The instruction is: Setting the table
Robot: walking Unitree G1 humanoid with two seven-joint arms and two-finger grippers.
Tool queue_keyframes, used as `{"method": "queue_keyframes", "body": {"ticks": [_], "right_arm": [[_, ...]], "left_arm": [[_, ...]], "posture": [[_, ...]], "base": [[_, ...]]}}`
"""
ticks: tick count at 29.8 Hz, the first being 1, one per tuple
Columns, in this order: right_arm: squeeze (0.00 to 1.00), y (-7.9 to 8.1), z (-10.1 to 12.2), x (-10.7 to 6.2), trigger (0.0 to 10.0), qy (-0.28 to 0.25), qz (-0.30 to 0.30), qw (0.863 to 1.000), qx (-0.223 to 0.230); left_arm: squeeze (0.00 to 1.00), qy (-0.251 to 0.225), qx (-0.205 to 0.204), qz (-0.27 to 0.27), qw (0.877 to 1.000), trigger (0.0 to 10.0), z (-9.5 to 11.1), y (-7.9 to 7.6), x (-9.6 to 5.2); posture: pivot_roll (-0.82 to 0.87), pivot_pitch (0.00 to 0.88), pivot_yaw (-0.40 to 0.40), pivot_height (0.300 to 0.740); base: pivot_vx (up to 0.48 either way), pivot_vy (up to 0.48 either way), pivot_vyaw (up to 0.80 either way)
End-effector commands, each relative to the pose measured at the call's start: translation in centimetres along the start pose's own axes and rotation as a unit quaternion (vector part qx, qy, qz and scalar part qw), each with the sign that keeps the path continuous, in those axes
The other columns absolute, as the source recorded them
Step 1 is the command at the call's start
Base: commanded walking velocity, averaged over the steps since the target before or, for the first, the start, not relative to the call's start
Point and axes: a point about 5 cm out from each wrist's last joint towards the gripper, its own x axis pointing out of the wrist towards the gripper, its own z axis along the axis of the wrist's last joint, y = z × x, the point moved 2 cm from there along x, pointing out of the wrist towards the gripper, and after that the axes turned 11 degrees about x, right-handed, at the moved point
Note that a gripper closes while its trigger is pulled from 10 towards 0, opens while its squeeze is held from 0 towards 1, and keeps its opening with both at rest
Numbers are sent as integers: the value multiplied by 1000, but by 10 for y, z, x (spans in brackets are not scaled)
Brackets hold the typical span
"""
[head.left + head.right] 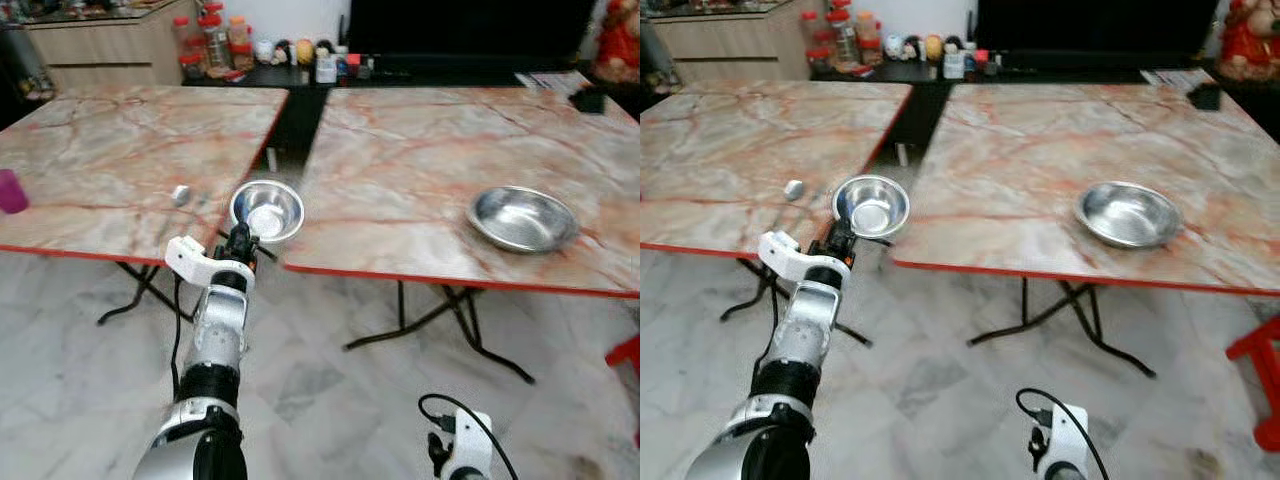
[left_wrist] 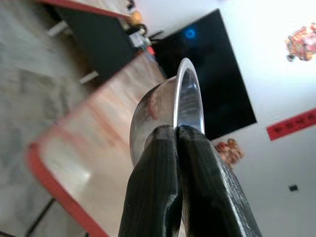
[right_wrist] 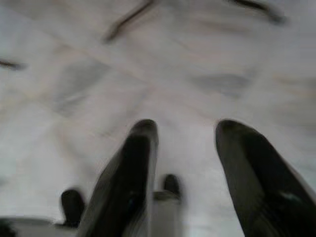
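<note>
From where I stand, the landmark is the dark gap between the two marble counters. Well left of it, on the left side of the left counter [image 1: 120, 170], sits a purple cup [image 1: 11, 191], and nearer the gap a small shiny knob-like piece [image 1: 181, 195] lies on the stone. At the near mouth of the gap the left hand [image 1: 240, 240] reaches forward, its two black fingers [image 2: 158, 197] pressed together on the rim of a small steel bowl [image 1: 267, 210], pinching it so the bowl hangs tilted in the air, not resting on either counter. Right of the gap, the right counter [image 1: 420, 160] carries a wider steel dish [image 1: 522, 218], sitting flat close to the near red edge. The right hand [image 3: 185, 163] hangs low over the floor, fingers spread, holding nothing.

I judge the step in hand to be carrying the small bowl to its place. The next move calls for swinging it over one of the counters, levelling it, lowering it until the base sits flat, and only then letting the fingers part
</note>
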Motion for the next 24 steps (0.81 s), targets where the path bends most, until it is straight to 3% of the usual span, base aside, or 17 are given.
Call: {"method": "queue_keyframes", "body": {"ticks": [1, 7, 8, 9, 10, 11, 14, 17, 24], "right_arm": [[0, 11, 2, 2, 10000, -4, 12, 1000, 5], [0, 11, 2, 1, 10000, -4, 13, 1000, 5], [0, 12, 3, 2, 10000, -9, 15, 1000, 4], [0, 12, 3, 2, 10000, -10, 16, 1000, 4], [0, 12, 3, 2, 10000, -10, 16, 1000, 4], [0, 12, 4, 2, 10000, -11, 17, 1000, 3], [0, 12, 4, 2, 10000, -12, 18, 1000, 3], [0, 13, 5, 2, 10000, -12, 20, 1000, 0], [0, 15, 11, 4, 10000, -19, 26, 999, -4]], "left_arm": [[0, 0, -24, -7, 1000, 10000, -10, -11, 0], [0, 1, -18, -8, 1000, 10000, -10, -10, -3], [0, 15, 69, -41, 997, 10000, -16, -8, -16], [0, 24, 98, -52, 994, 10000, -21, -3, -23], [0, 24, 98, -52, 994, 10000, -21, -3, -23], [0, 35, 119, -51, 991, 10000, -27, 8, -32], [0, 30, 115, -57, 991, 10000, -26, 9, -38], [0, 19, 115, -107, 987, 10000, -24, -11, -40], [0, 30, 110, -163, 980, 10000, -31, -31, -53]], "posture": [[-18, 0, 25, 740], [2, 0, 10, 740], [8, 0, 5, 740], [7, 0, 3, 740], [7, 0, 3, 740], [10, 0, 2, 740], [15, 0, -3, 740], [25, 0, -14, 740], [27, 0, -20, 740]], "base": [[0, -382, 0], [0, -367, 0], [0, -289, 0], [0, -292, 0], [0, -292, 0], [0, -292, 0], [0, -96, 0], [0, 0, 0], [0, 0, 0]]}}
